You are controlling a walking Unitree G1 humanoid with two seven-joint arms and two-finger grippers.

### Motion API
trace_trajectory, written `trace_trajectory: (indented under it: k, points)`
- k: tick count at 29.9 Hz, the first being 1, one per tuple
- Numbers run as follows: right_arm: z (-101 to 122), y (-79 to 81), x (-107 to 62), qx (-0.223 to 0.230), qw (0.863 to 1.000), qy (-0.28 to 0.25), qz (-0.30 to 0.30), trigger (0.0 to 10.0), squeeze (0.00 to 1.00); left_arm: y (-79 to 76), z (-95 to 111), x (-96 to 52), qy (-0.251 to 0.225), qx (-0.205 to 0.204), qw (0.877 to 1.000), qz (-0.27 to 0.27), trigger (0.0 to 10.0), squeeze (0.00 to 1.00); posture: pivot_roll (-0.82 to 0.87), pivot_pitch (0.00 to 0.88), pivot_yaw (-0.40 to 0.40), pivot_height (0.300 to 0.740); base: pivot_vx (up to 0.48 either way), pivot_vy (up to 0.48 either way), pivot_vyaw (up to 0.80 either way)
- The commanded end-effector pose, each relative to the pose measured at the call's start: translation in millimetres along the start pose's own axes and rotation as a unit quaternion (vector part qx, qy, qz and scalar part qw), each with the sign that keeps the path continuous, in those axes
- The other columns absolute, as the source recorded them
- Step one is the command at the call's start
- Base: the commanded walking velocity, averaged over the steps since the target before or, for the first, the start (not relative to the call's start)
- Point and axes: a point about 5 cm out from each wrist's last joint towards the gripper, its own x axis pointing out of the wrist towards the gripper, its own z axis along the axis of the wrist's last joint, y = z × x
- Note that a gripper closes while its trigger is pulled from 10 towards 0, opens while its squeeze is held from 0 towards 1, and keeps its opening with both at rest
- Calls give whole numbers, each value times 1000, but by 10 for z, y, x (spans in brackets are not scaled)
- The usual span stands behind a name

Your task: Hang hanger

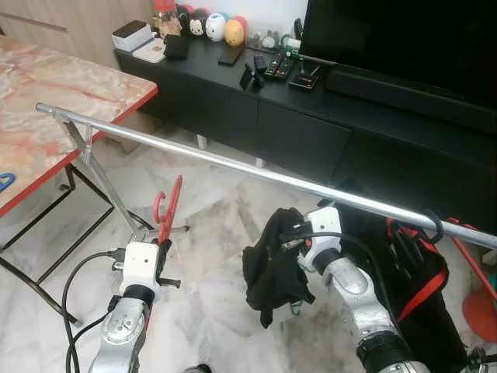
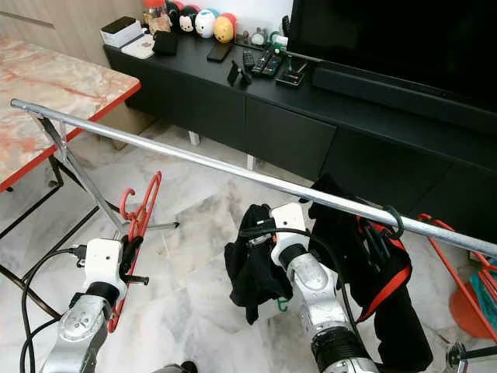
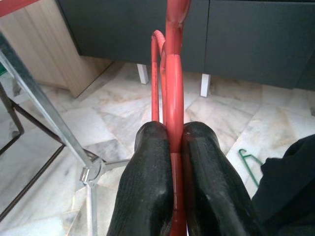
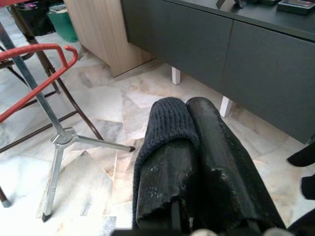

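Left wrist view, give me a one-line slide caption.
Left hand shut on a red plastic hanger, silver rack leg beside it on the marble floor.

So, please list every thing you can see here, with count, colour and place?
hanger: one, red, held upright below the rail
rail: one, silver, crossing the scene on a tripod stand
black garment: one, held near the rail
clothes: black with red trim, hanging on the rail at right
TV cabinet: one, black, behind, holding remotes and toys
table: one, marble top with red edge, left
left pincer: shut on the hanger
right pincer: shut on the garment
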Motion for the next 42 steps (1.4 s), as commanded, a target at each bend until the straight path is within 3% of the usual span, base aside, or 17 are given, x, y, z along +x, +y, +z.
trace_trajectory:
  k: [1, 16, 42]
  points:
    - [14, -1, 9, -3, 1000, -2, -1, 10000, 0, 8, 24, 7, 2, -7, 1000, 7, 10000, 0, 6, 91, 19, 740, 0, 0, 0]
    - [-83, -43, -31, -2, 1000, 15, -11, 10000, 0, -134, 79, 67, -3, -20, 1000, -4, 10000, 0, 1, 66, 15, 740, -238, 0, 0]
    - [-44, -53, -3, -3, 1000, 9, -11, 10000, 0, -139, 98, 90, -4, -26, 1000, 5, 10000, 0, 0, 93, 7, 740, -282, 0, 0]
